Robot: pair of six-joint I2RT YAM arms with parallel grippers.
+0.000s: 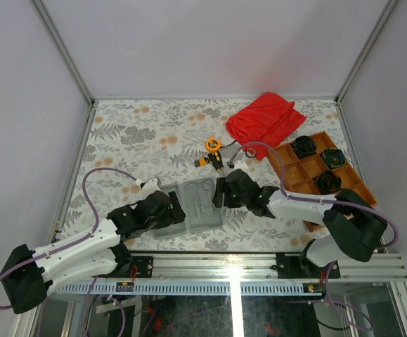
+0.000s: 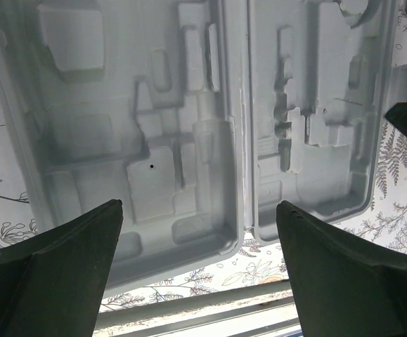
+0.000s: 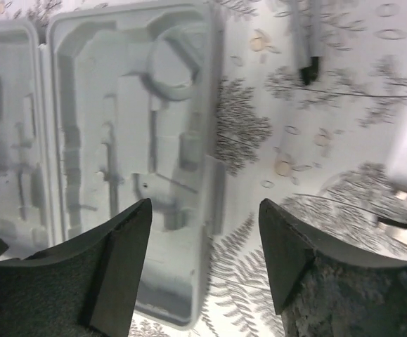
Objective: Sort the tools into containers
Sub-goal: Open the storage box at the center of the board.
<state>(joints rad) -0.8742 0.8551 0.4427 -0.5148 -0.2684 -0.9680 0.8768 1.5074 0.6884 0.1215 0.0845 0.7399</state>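
The two grey containers lie side by side as one flat case, the left tray [image 1: 166, 226] and the right tray [image 1: 202, 203]. Their moulded recesses hold nothing in either wrist view. The tools, a round orange tape measure [image 1: 213, 144] and small orange-and-black pieces [image 1: 214, 162], lie on the cloth beyond the case. My left gripper [image 1: 175, 209] hovers open over the left tray [image 2: 119, 126], near the seam with the right tray [image 2: 322, 112]. My right gripper [image 1: 221, 193] stands open over the right tray's outer edge [image 3: 133, 140]. Nothing sits between either pair of fingers.
A crumpled red cloth [image 1: 265, 118] lies at the back right. An orange-brown divided tray [image 1: 292, 166] with black round parts stands at the right. A slim dark-tipped thing [image 3: 306, 49] shows blurred on the floral tablecloth. The metal rail [image 2: 210, 309] runs along the near edge.
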